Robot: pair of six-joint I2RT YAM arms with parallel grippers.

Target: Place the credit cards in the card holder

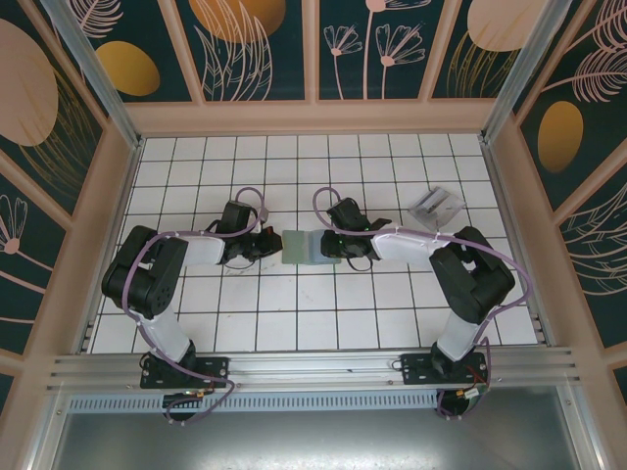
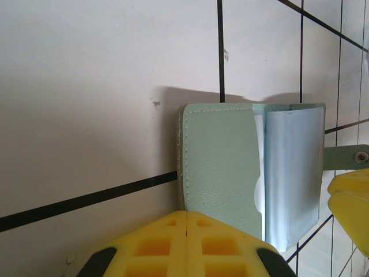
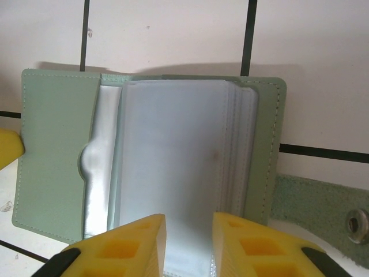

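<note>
sage-green card holder [image 3: 55, 156] lies open, clear sleeves [image 3: 173, 167] showing.

Sides of card holder [image 1: 300, 245] blocked by left hand [image 1: 268, 243], right hand [image 1: 329, 246]; near, far sides free; credit cards [image 1: 436, 206] unobstructed.

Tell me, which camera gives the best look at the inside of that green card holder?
The right wrist view: the card holder lies open close up, its clear sleeves and snap strap plain to see. The left wrist view shows its green flap and one sleeve. The top view shows it as a tiny patch.
</note>
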